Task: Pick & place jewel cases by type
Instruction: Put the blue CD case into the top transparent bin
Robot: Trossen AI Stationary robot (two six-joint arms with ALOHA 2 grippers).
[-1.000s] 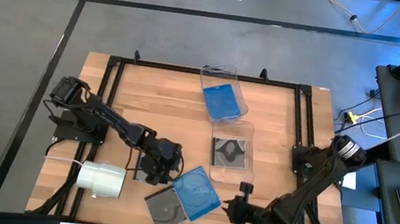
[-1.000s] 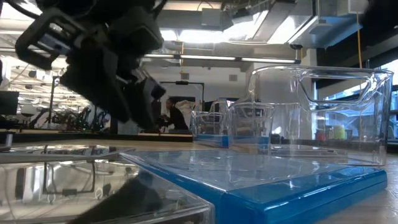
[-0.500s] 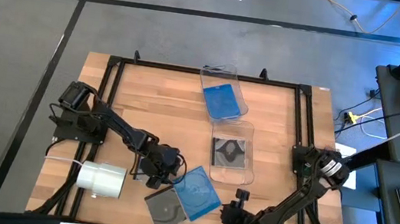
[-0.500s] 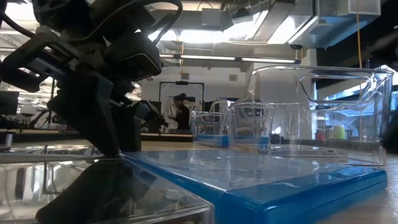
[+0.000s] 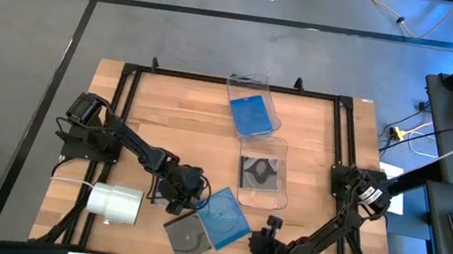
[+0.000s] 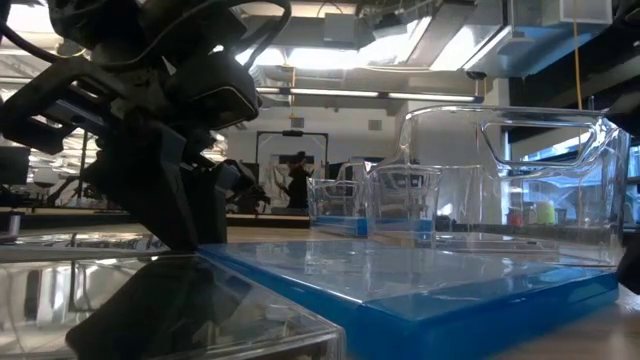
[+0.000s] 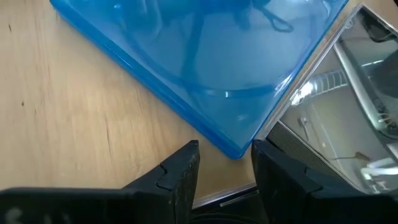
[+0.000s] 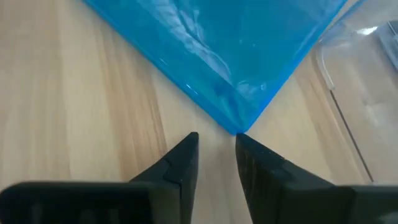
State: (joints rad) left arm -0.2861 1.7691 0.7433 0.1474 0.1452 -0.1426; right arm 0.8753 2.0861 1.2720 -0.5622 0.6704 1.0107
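A translucent blue jewel case (image 5: 223, 216) lies flat near the table's front edge, its near-left side lying beside a dark grey jewel case (image 5: 185, 240) with a disc showing. My left gripper (image 5: 188, 199) is low at the blue case's left corner (image 7: 239, 149), which lies between its open fingers. My right gripper (image 5: 262, 237) is low at the opposite, right corner (image 8: 236, 127). Its fingers stand a narrow gap apart, just short of that corner. The dark case (image 7: 336, 124) shows beyond the blue one in the left wrist view. My left gripper (image 7: 225, 152) has the blue case's left corner between its fingertips, coming slanting down from the table's left. I cannot tell whether either finger (image 7: 264, 163) touches the edge. The case lies flat.
Two clear bins stand farther back: the far one (image 5: 237, 83) holds a blue case (image 5: 250, 114), the nearer one (image 5: 239, 197) a dark case (image 5: 259, 173). A white roll (image 5: 116, 203) lies to the left of my left gripper. Black rails frame the wooden table (image 5: 166, 119).
My right gripper has come down toward the table and closer to the blue case's right corner. My left gripper has sunk a little to table level at the left corner. Both cases lie where they were.
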